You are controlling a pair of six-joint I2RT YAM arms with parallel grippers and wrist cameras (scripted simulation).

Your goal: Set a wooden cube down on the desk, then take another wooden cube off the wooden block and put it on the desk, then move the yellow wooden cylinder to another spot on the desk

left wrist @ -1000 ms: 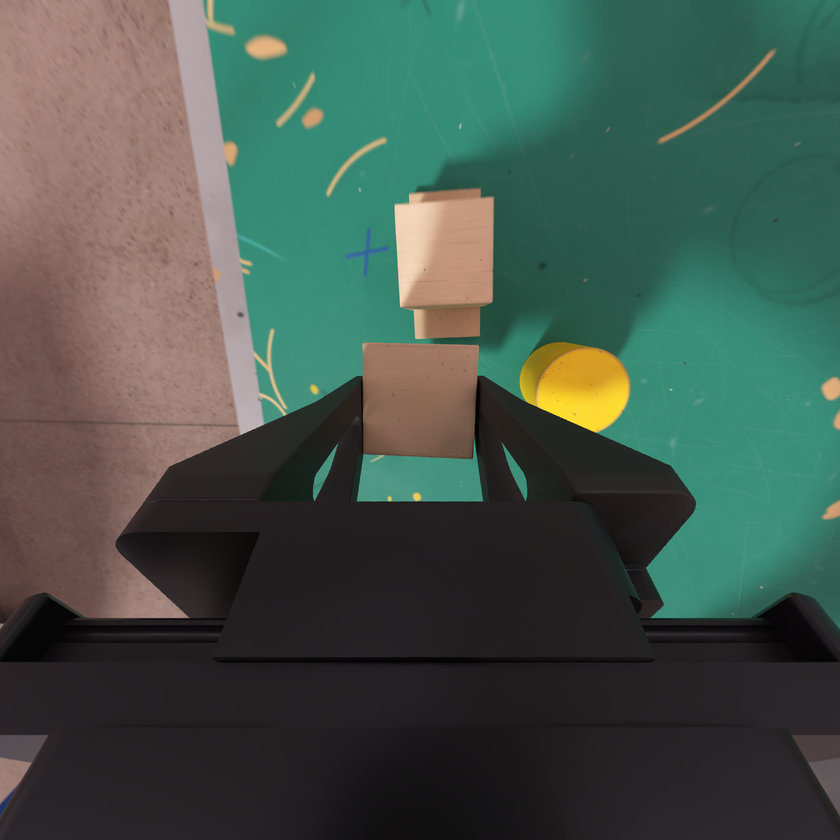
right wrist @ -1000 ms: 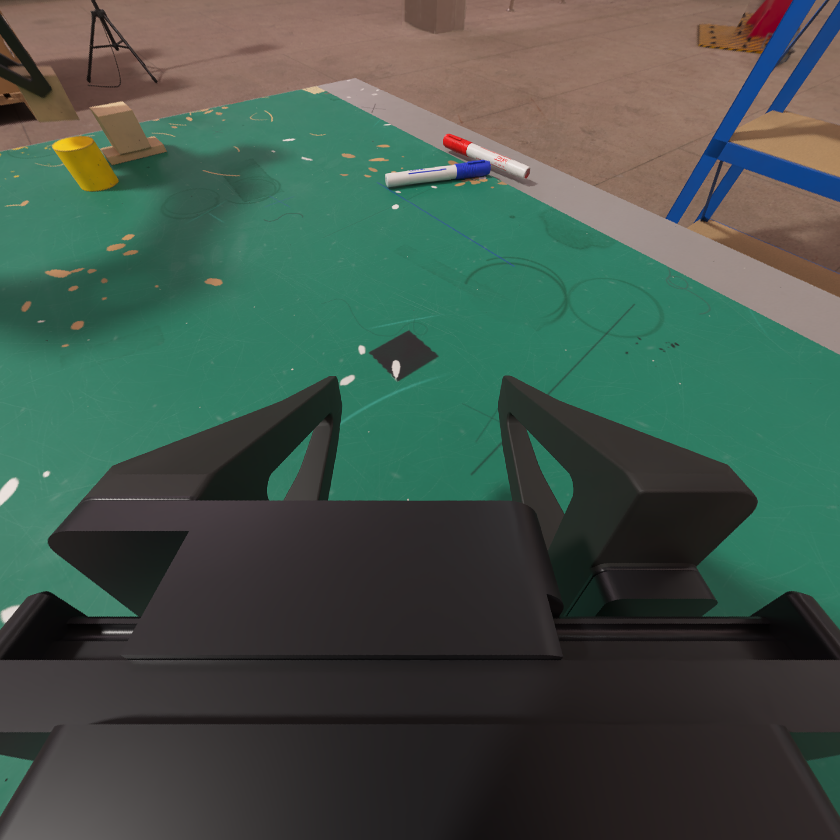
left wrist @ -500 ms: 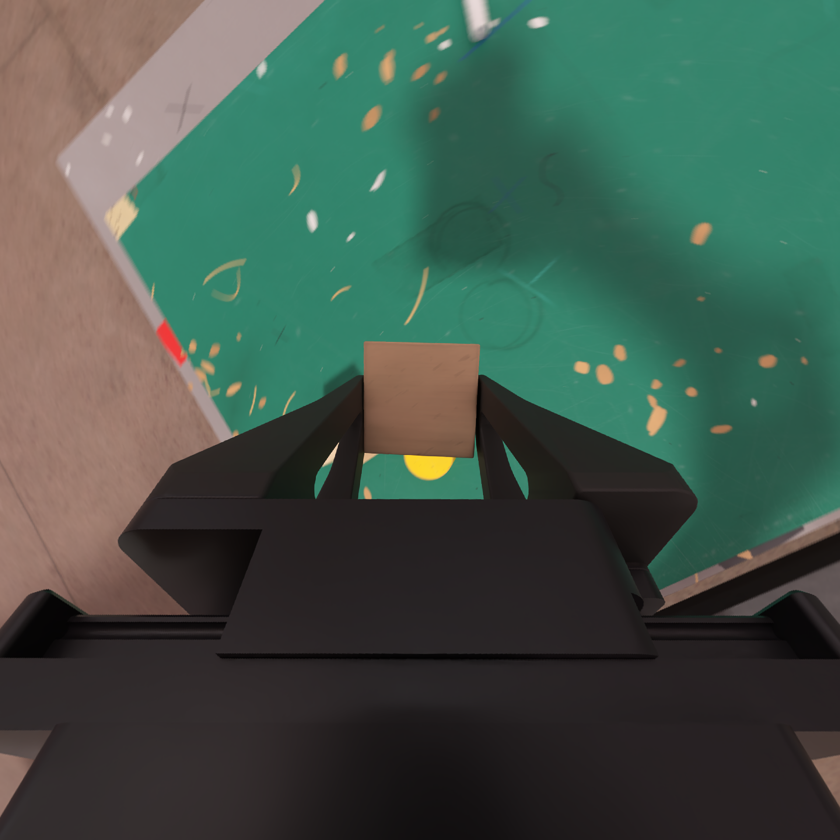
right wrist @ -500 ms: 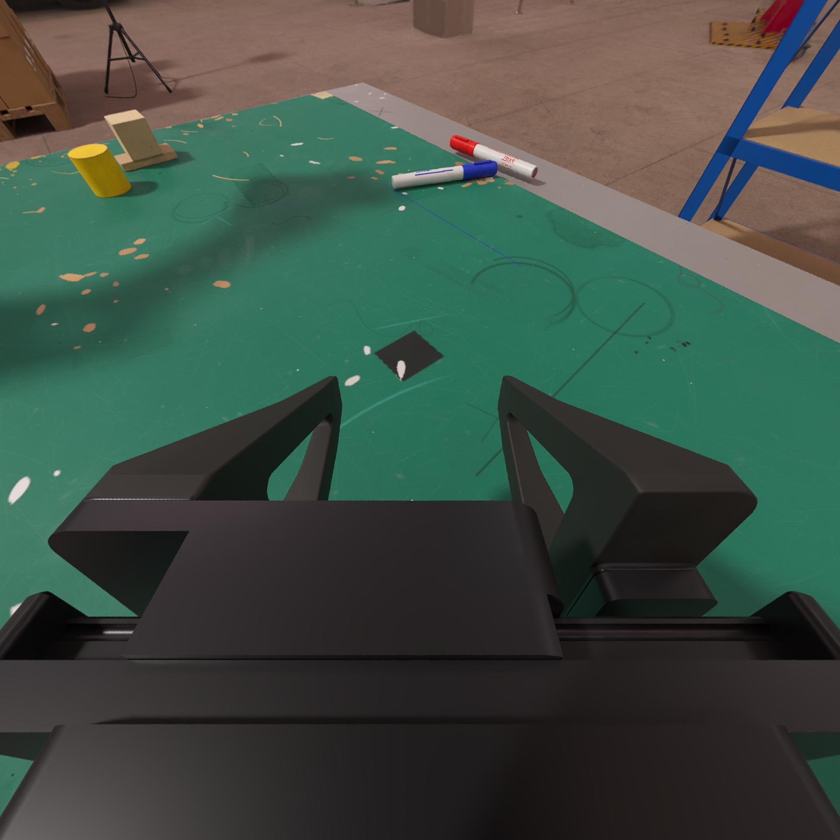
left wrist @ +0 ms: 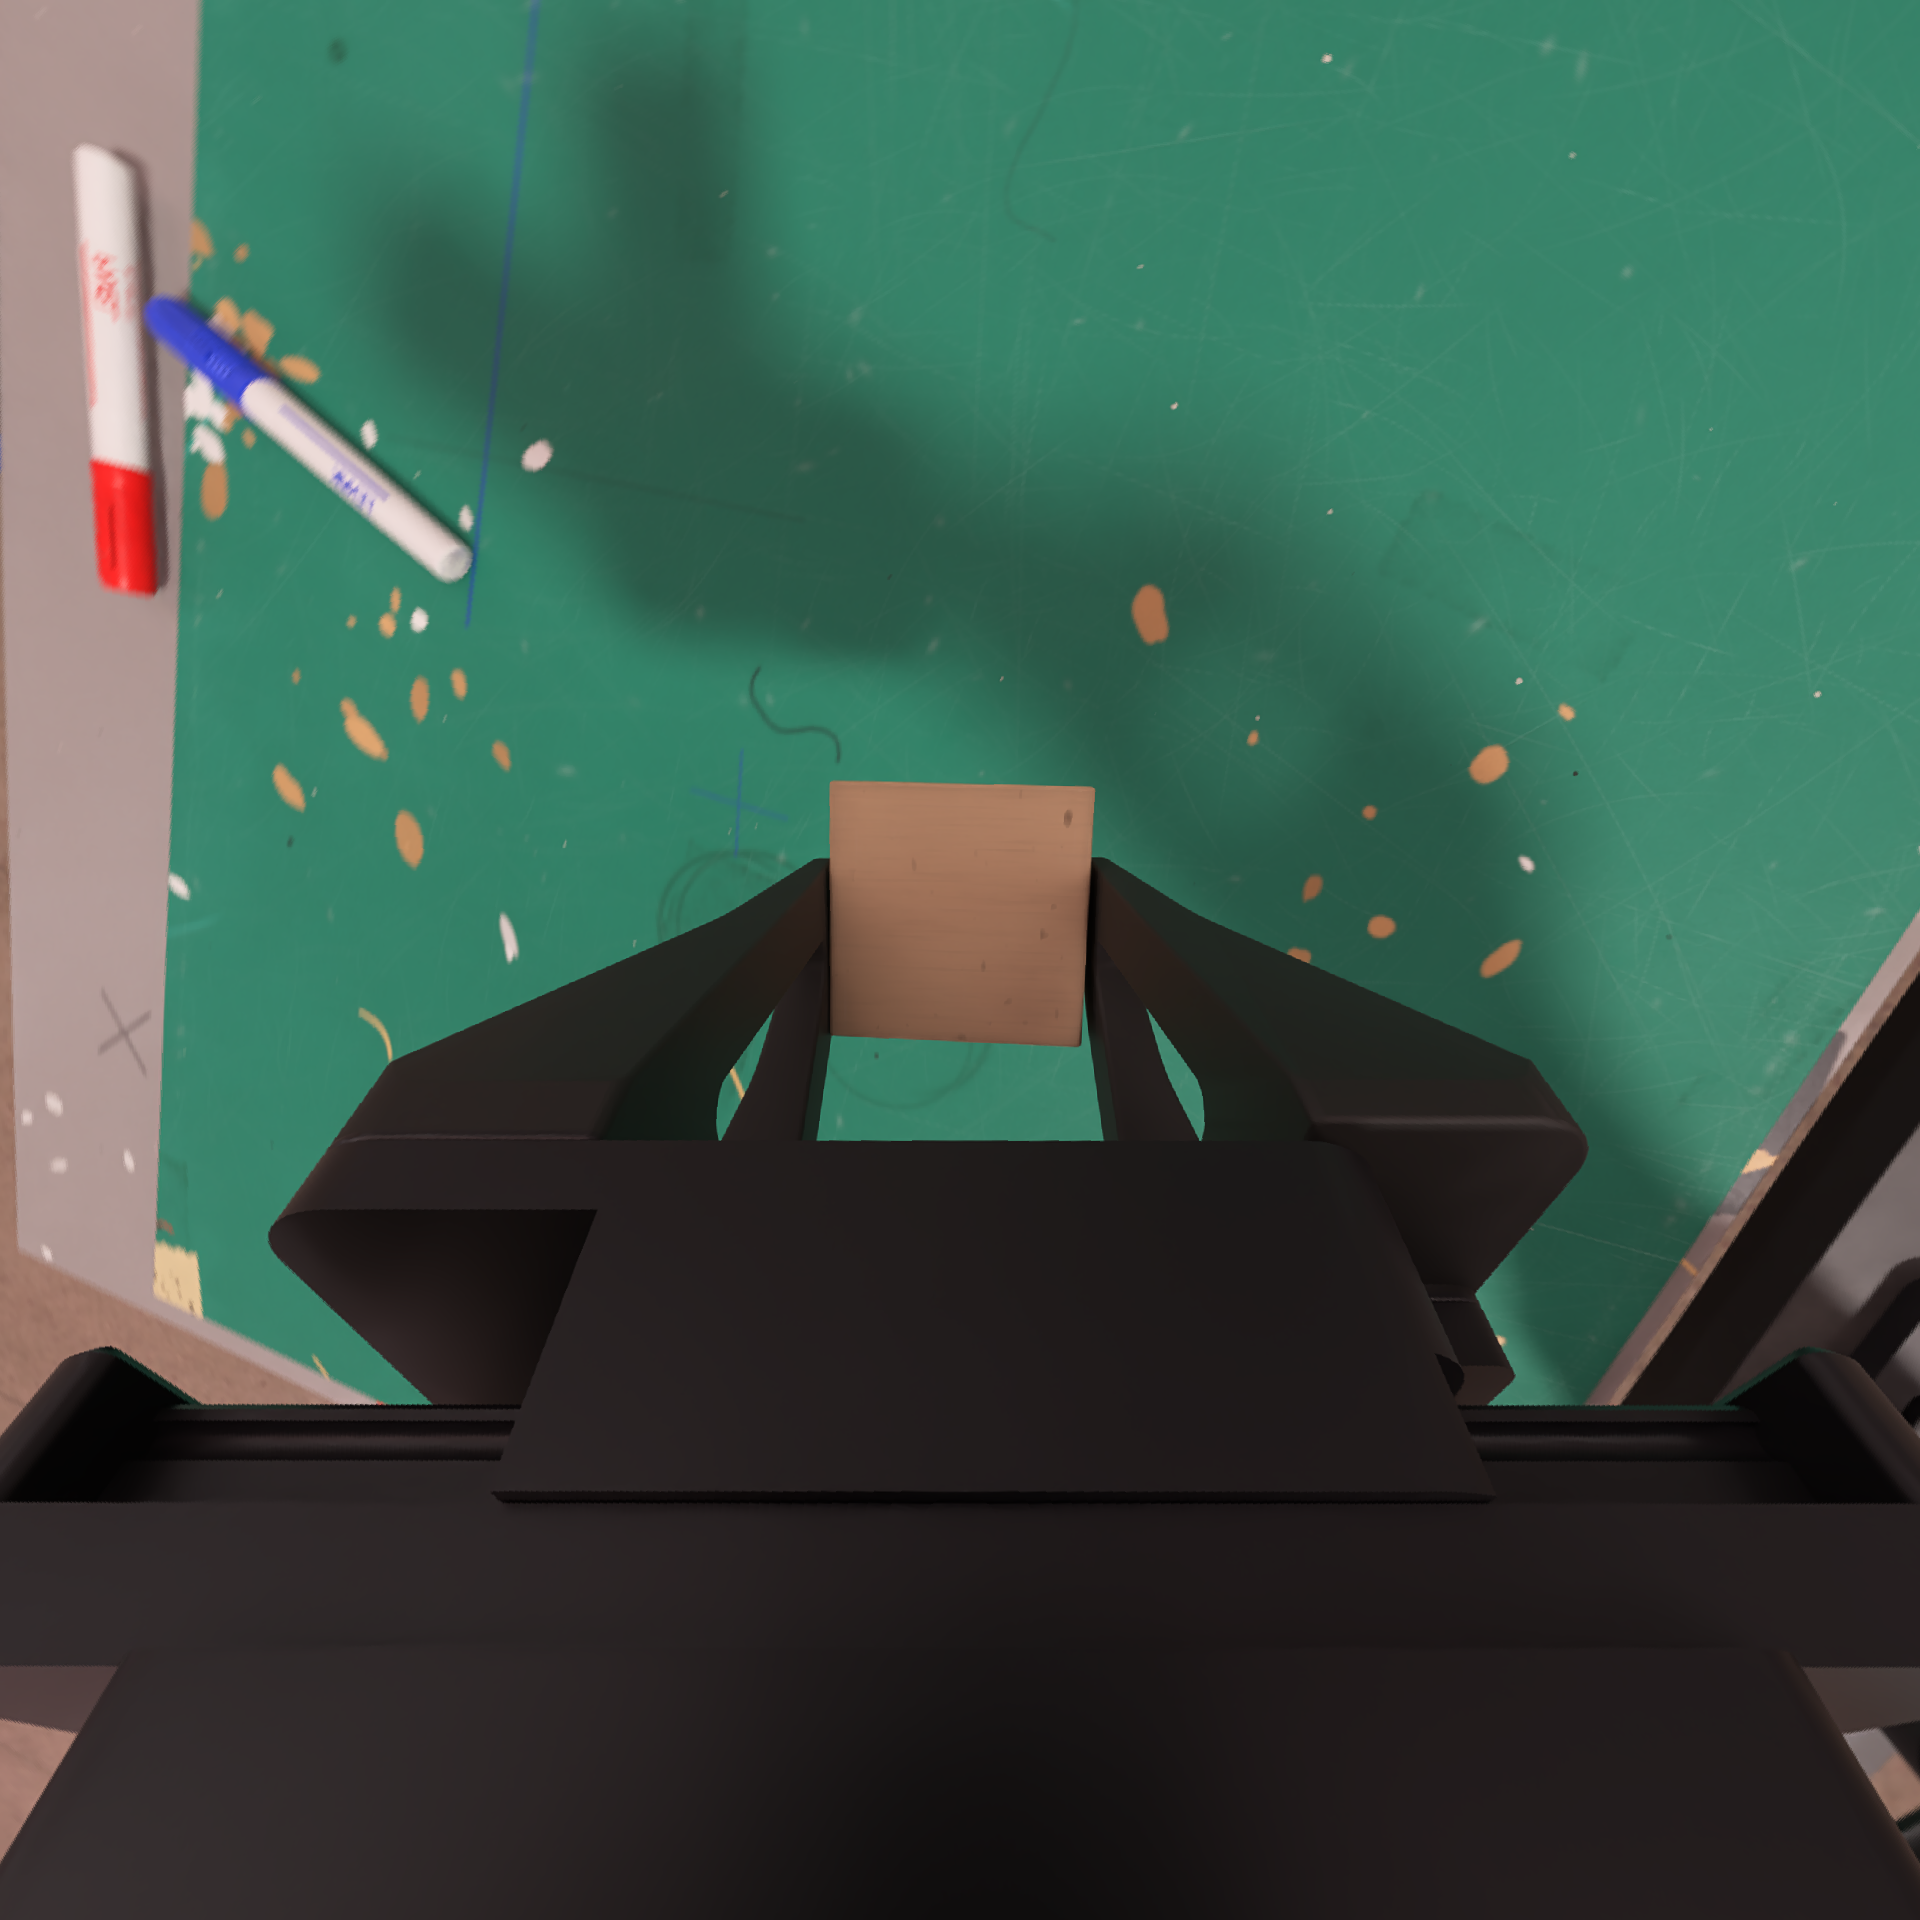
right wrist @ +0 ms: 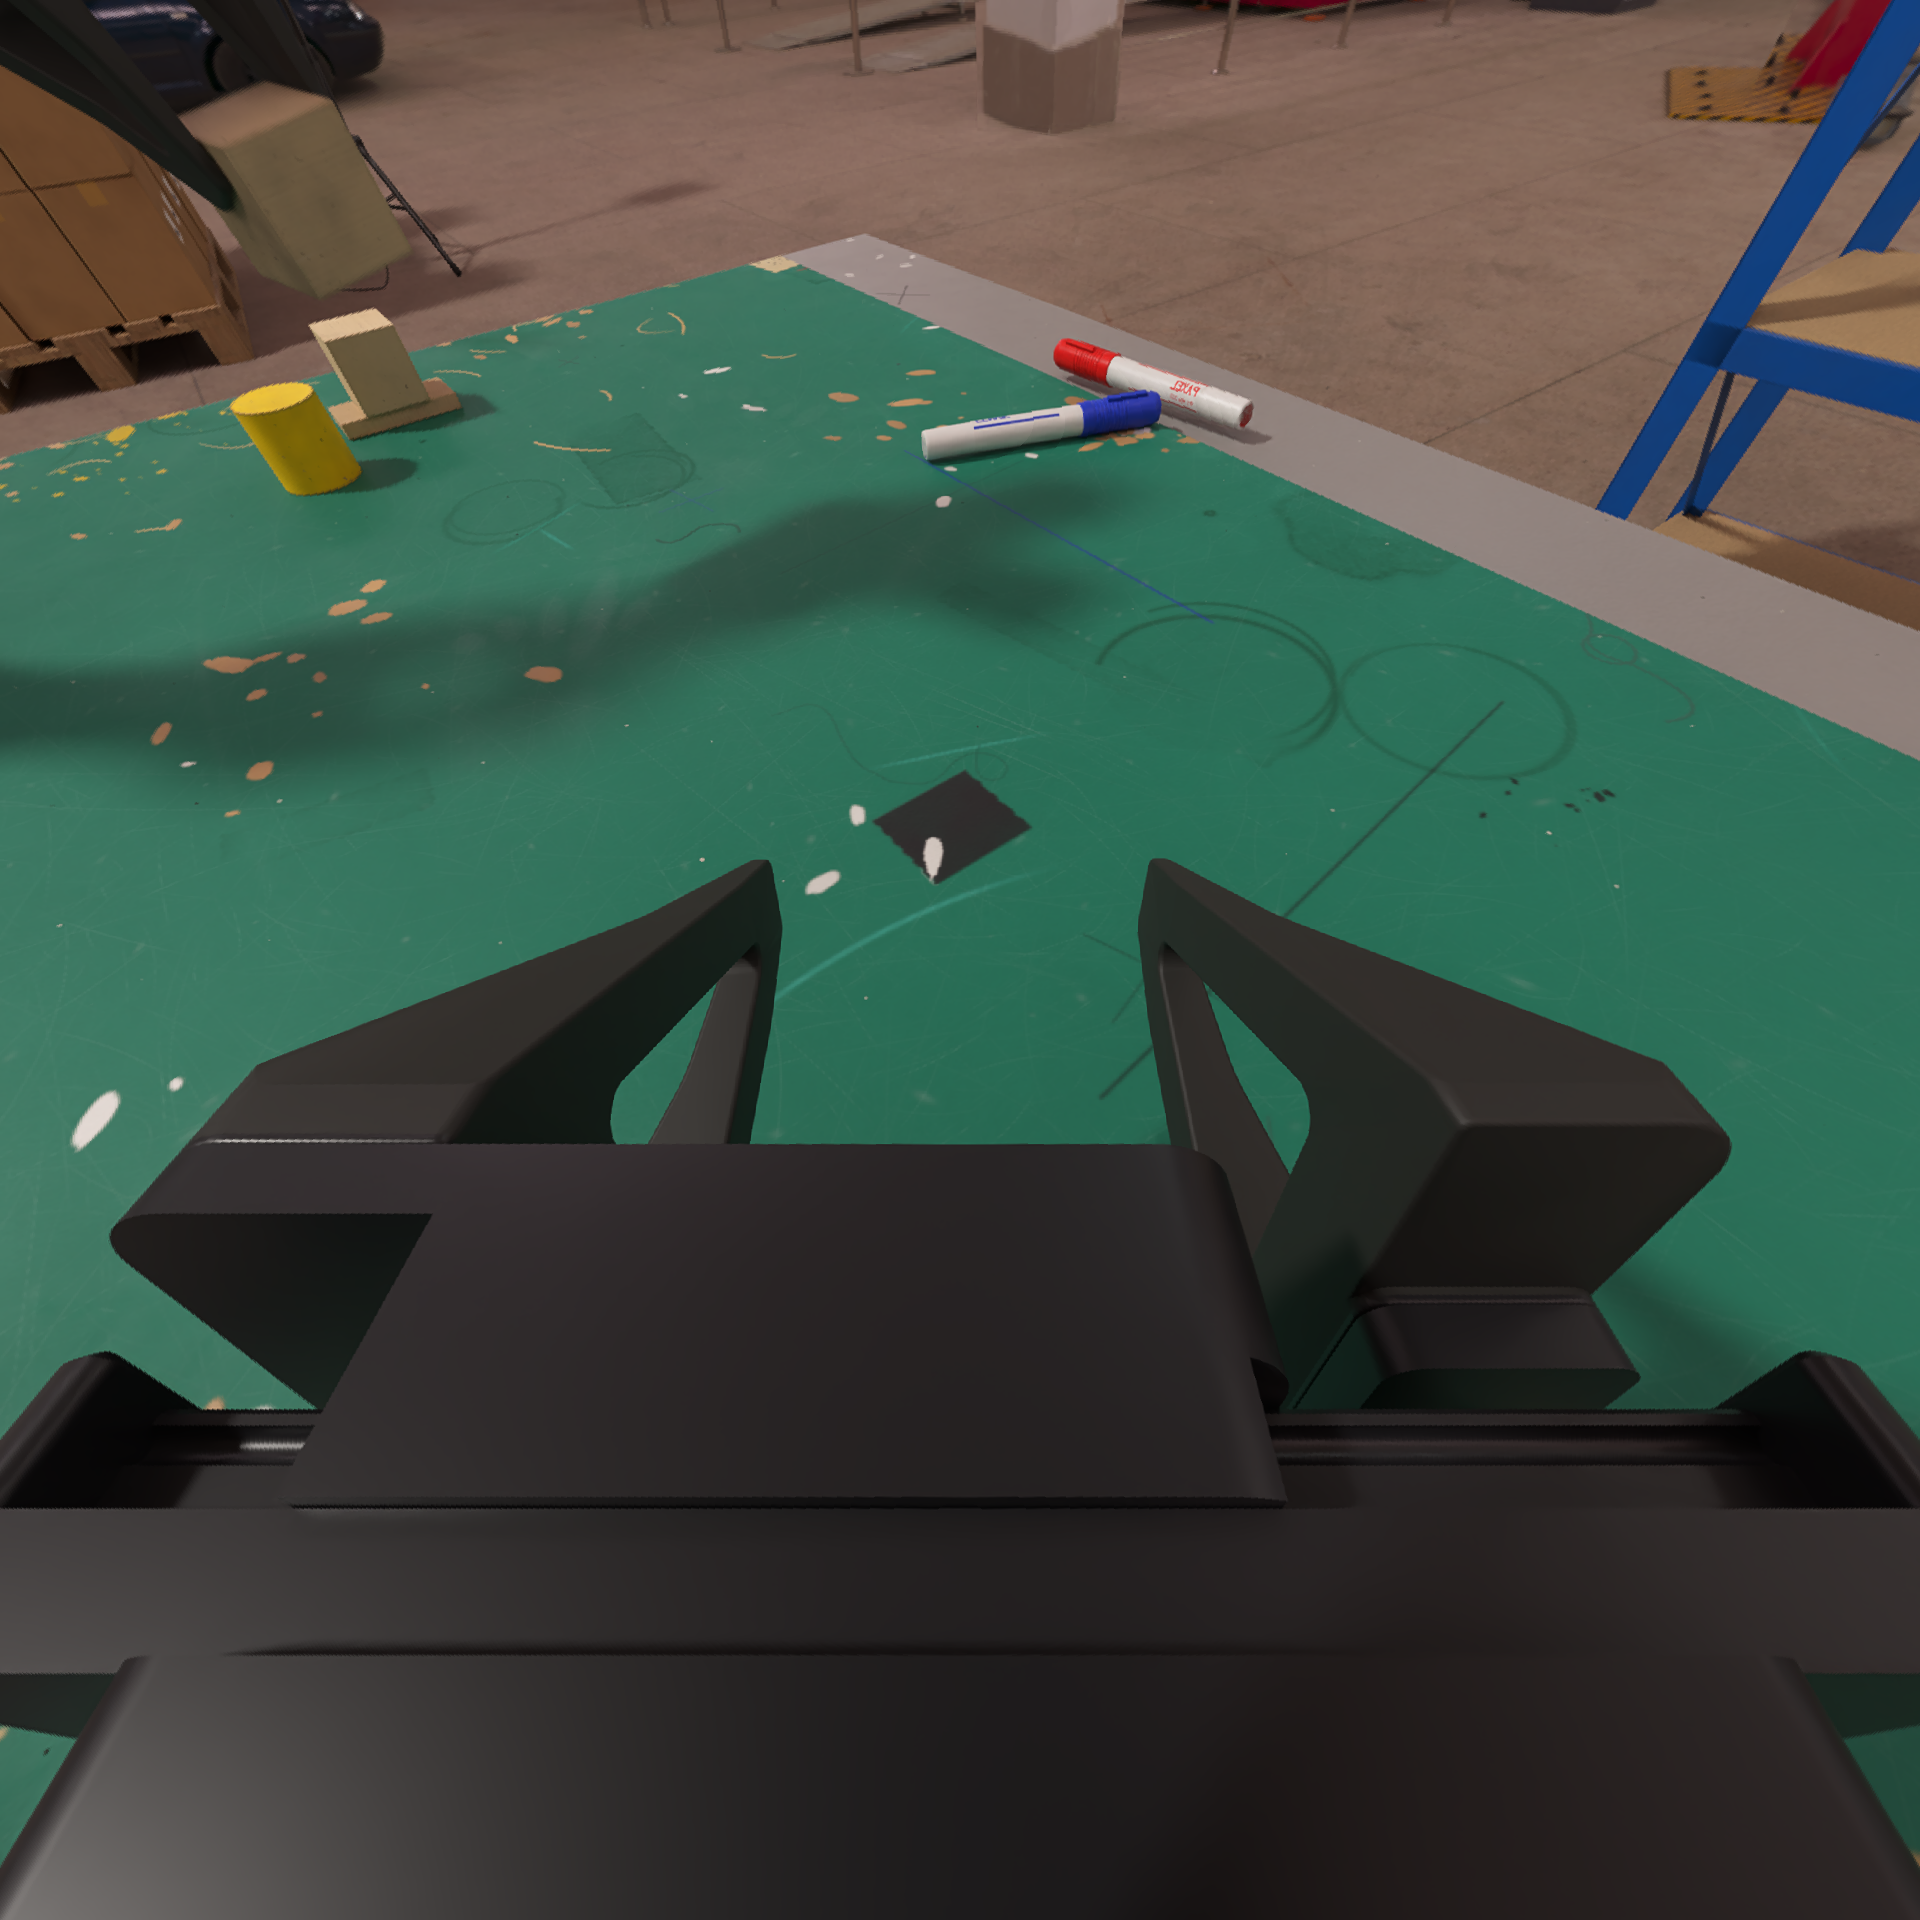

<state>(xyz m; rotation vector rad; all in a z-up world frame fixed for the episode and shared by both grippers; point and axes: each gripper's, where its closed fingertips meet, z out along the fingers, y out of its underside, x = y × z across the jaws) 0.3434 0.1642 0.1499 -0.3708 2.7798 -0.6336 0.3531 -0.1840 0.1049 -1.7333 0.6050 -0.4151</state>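
Observation:
My left gripper (left wrist: 961,883) is shut on a wooden cube (left wrist: 961,914) and holds it high above the green desk mat (left wrist: 1247,416). The same cube (right wrist: 296,187) shows at the top left of the right wrist view, held in the air by the left gripper's fingers (right wrist: 114,94). A second wooden cube (right wrist: 366,358) stands on a flat wooden block (right wrist: 410,407) at the far left of the desk. The yellow wooden cylinder (right wrist: 294,438) stands next to them on the mat. My right gripper (right wrist: 956,883) is open and empty, low over the mat.
A red-capped marker (left wrist: 114,364) lies on the desk's grey border and a blue-capped marker (left wrist: 301,436) beside it on the mat; both show in the right wrist view (right wrist: 1148,382) (right wrist: 1039,424). A black square patch (right wrist: 951,826) lies ahead of the right gripper. A blue frame (right wrist: 1766,312) stands off the desk's right edge.
My left gripper has carried the cube away from the block and cylinder, which left its view; the markers came into view. The right gripper shifted only slightly.

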